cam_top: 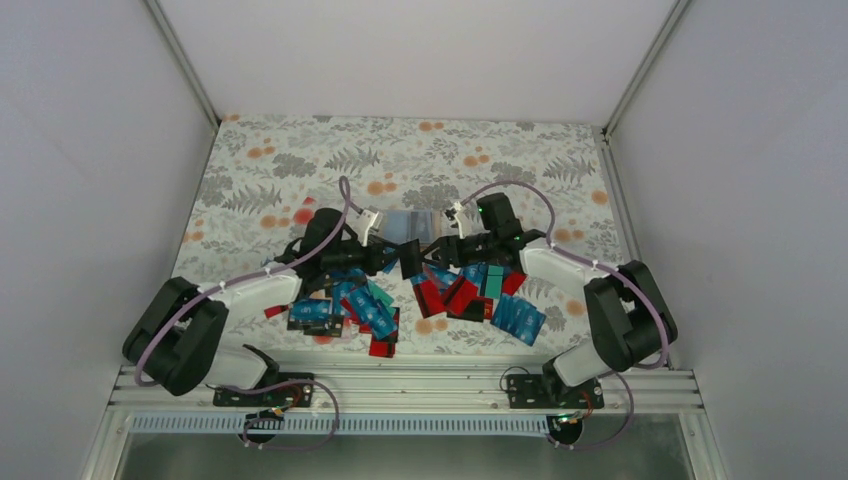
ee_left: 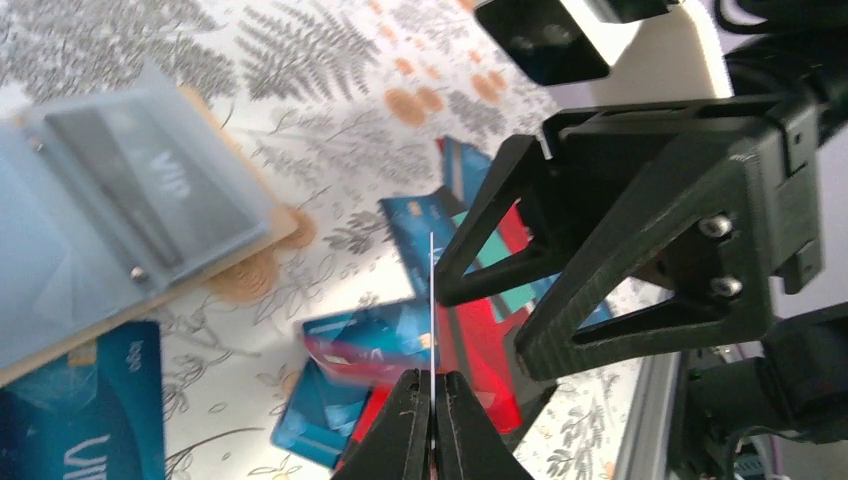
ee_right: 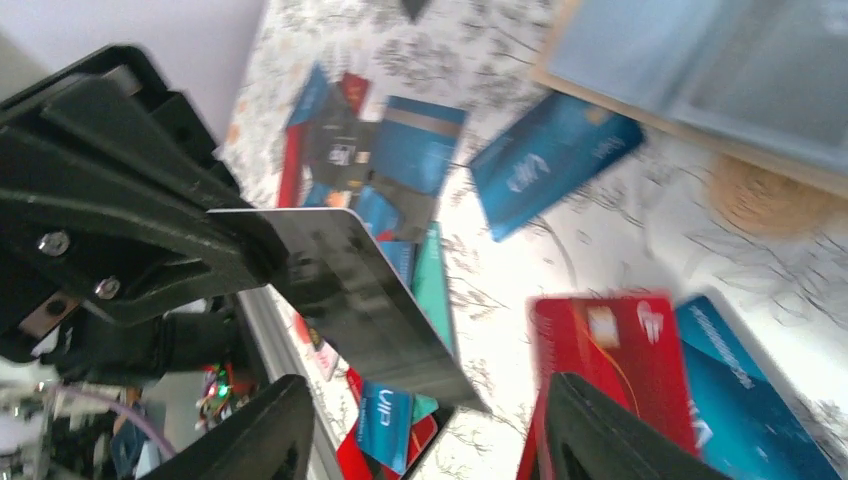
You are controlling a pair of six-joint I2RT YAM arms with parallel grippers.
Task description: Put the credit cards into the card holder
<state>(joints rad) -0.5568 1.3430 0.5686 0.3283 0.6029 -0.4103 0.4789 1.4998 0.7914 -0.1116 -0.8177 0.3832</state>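
The left gripper (cam_top: 393,256) (ee_left: 432,378) is shut on a black credit card (cam_top: 410,258) (ee_right: 370,300), held above the table and seen edge-on as a thin line in the left wrist view. My right gripper (cam_top: 437,250) (ee_right: 425,392) stands open right beside that card, its jaws either side of the card's free corner without touching it. The card holder (cam_top: 410,224) (ee_left: 130,200) (ee_right: 700,70), tan with clear sleeves, lies open just beyond both grippers with a dark card in one sleeve. Many credit cards (cam_top: 365,308), blue, red and teal, lie scattered below.
A second heap of blue and red cards (cam_top: 490,292) lies under the right arm. A red card (ee_right: 610,360) and a blue one (ee_right: 550,160) lie near the right jaws. The flowered tablecloth (cam_top: 300,170) ends at white walls; the metal rail (cam_top: 400,385) runs along the near edge.
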